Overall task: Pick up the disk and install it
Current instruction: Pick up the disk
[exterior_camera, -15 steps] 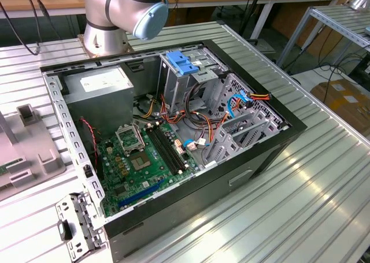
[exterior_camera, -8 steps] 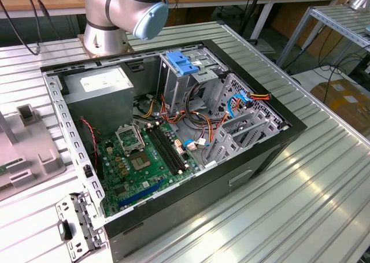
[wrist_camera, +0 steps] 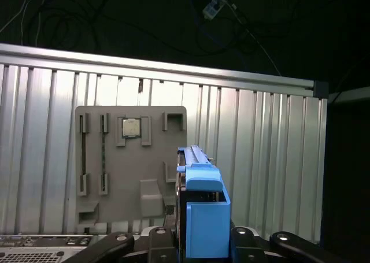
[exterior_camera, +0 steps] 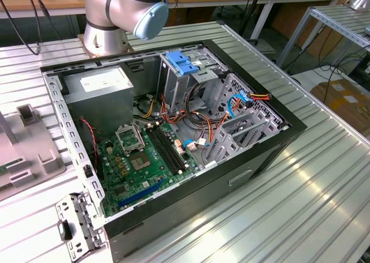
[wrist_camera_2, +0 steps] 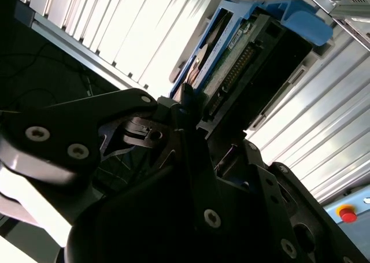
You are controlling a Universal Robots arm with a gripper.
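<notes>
Claw: your gripper (wrist_camera: 205, 248) clamped on the disk (wrist_camera: 199, 185) | Backdrop: grey fixture tray (wrist_camera: 133, 165) | Exterior view: drive cage (exterior_camera: 188, 72) at 1 o'clock from motherboard (exterior_camera: 139, 159)

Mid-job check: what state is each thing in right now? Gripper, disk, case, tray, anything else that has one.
gripper: shut on the disk.
disk: held on edge in the gripper, not yet in the case.
computer case: lying on its side, panel off, insides exposed.
grey tray: lying flat, with one chip seated in a pocket.
</notes>
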